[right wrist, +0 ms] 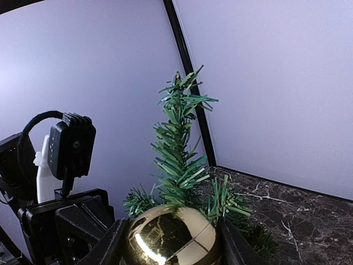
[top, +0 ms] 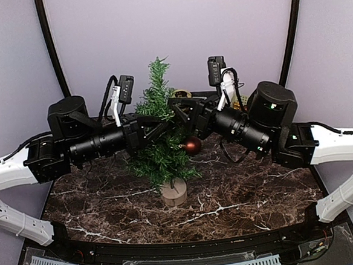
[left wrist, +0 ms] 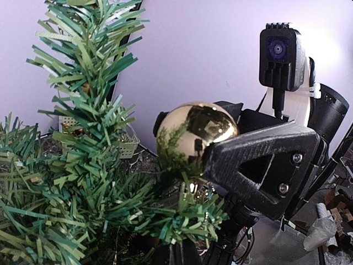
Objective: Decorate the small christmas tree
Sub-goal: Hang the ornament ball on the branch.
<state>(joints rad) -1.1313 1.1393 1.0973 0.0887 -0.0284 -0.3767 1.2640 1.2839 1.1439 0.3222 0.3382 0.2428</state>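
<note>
Both arms level at tree (top: 157, 97), right gripper (right wrist: 172, 238) pinching gold bauble (left wrist: 196, 135), left gripper (top: 157, 129) closed

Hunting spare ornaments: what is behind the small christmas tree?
A pale mesh basket, seen from the left wrist; branches of the small christmas tree hide most of it.

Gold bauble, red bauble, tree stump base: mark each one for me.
gold bauble (right wrist: 172, 236), right wrist view, middle of its shiny front.
red bauble (top: 192, 145), top view, centre of the ball.
stump base (top: 175, 193), top view, its pale wooden side.
</note>
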